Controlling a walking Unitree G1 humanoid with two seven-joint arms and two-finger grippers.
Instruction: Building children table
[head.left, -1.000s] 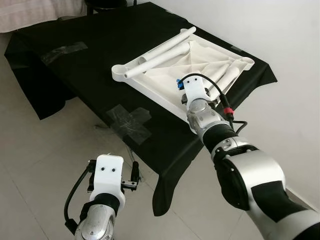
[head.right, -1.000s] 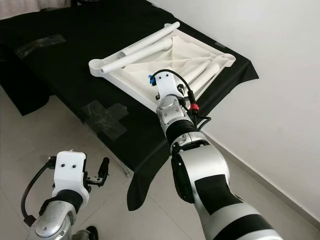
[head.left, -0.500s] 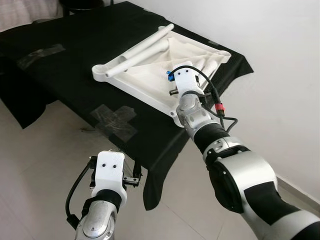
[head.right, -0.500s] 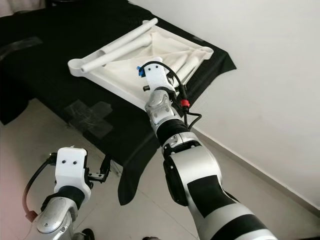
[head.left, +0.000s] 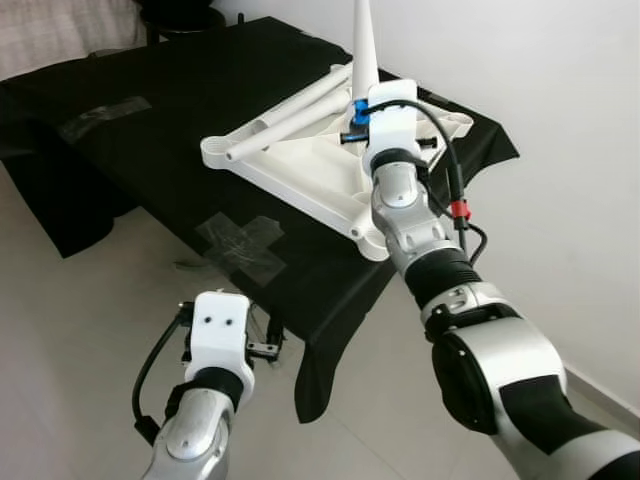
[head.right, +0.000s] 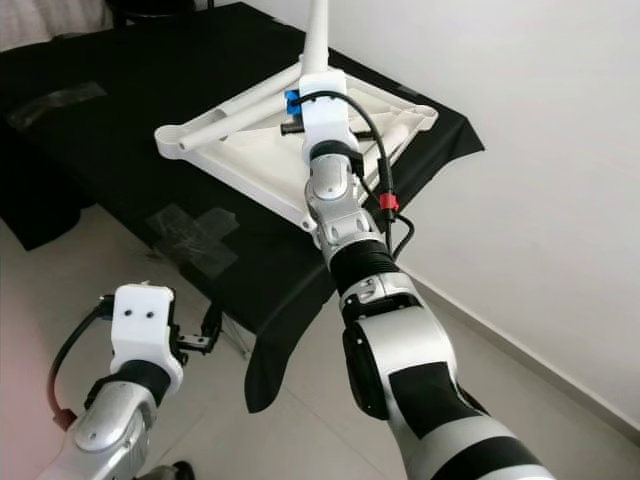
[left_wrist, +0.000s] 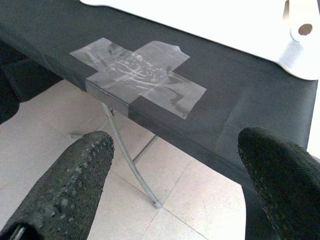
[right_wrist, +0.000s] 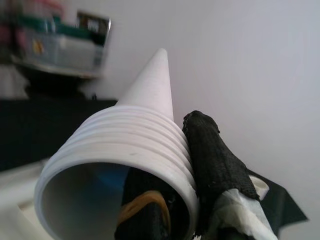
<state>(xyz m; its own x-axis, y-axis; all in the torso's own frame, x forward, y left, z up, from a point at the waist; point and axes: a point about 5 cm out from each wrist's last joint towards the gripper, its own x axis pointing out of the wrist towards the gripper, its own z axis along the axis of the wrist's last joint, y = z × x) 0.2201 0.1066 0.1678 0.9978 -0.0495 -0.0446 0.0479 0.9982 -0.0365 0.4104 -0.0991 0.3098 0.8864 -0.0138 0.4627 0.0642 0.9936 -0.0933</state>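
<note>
Since 1 s ago the right gripper (head.left: 362, 108) has risen off the white tabletop (head.left: 300, 170), now holding 1 white leg (head.left: 364, 45) upright above it. Its jaws are clamped on the leg's threaded end (right_wrist: 120, 145). Tabletop lies upside down on the black-clothed bench (head.left: 150, 120), 3 more legs (head.left: 290, 112) lying across it. Left gripper (left_wrist: 170, 170) hangs low by the tape cross (left_wrist: 137, 75), jaws wide apart, holding nothing.
</note>
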